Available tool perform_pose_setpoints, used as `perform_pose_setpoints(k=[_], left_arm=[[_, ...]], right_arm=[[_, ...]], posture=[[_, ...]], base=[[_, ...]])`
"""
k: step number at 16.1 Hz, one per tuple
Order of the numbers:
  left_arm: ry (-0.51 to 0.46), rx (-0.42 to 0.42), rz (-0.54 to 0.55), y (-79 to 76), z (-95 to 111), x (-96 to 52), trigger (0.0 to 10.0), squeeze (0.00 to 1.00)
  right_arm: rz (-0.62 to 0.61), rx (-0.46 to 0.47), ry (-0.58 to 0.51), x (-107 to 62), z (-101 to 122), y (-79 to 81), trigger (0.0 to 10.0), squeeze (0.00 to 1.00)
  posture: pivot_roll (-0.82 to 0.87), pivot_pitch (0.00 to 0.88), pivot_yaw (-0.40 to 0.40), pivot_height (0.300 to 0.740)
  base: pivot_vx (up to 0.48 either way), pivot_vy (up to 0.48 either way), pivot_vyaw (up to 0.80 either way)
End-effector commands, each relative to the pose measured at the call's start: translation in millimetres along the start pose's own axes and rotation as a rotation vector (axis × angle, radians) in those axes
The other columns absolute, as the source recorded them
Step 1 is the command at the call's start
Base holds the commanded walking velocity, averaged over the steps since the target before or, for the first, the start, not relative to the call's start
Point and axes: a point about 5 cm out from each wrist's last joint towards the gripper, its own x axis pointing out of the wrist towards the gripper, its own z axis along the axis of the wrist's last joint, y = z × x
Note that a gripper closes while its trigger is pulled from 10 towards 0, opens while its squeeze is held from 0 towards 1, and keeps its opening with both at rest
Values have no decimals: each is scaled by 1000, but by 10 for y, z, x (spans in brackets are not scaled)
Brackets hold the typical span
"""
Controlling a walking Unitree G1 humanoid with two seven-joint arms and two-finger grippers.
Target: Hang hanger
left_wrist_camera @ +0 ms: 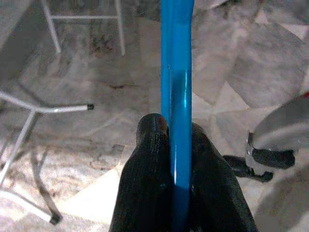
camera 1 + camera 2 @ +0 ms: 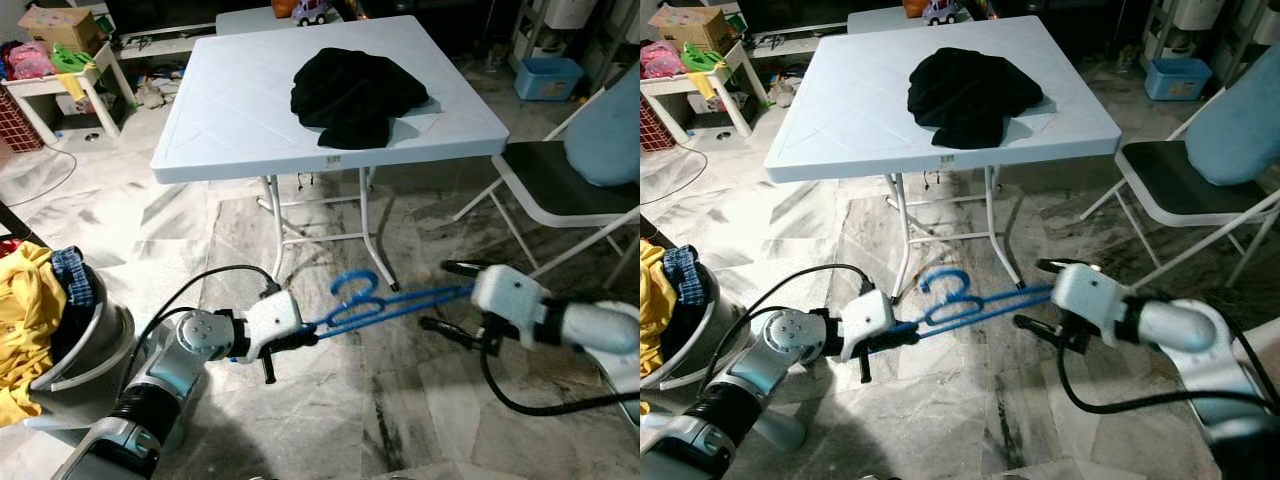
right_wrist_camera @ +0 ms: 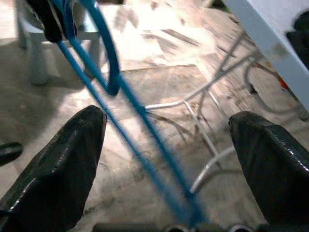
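Note:
A blue plastic hanger (image 2: 370,305) is held level above the marble floor, in front of the white folding table (image 2: 230,130). My left gripper (image 2: 303,336) is shut on one end of it; in the left wrist view both black fingers (image 1: 149,179) press against the blue bar (image 1: 176,87). My right gripper (image 2: 450,297) is open at the hanger's other end, and the blue bar (image 3: 120,96) runs between its spread fingers (image 3: 72,159) without touching them. A black garment (image 2: 355,90) lies crumpled on the table.
A folding chair (image 2: 560,190) with a light blue cushion (image 2: 610,130) stands at the right. At my left, a laundry basket (image 2: 90,350) holds yellow clothes. Far back are a blue bin (image 2: 548,78) and a small cluttered white table (image 2: 60,85).

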Motion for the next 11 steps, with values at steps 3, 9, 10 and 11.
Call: perform_pose_setpoints(k=[3, 9, 10, 11], left_arm=[[23, 89, -68, -35, 1, 9, 10000, 0], [37, 159, -105, -102, -23, 41, 10000, 0], [38, 158, -106, -107, -32, 35, 10000, 0], [38, 160, -104, -108, -35, 38, 10000, 0]], right_arm=[[187, -15, 23, 163, -13, 90, 10000, 0], [344, -104, 165, 218, -119, 138, 0, 0], [351, -108, 169, 222, -110, 132, 0, 0], [350, -117, 183, 228, -102, 113, 0, 0]], posture=[[-191, 120, 84, 740], [-189, 131, 72, 740], [-188, 134, 72, 740], [-188, 134, 72, 740]], base=[[0, 0, 0], [0, 0, 0], [0, 0, 0], [0, 0, 0]])
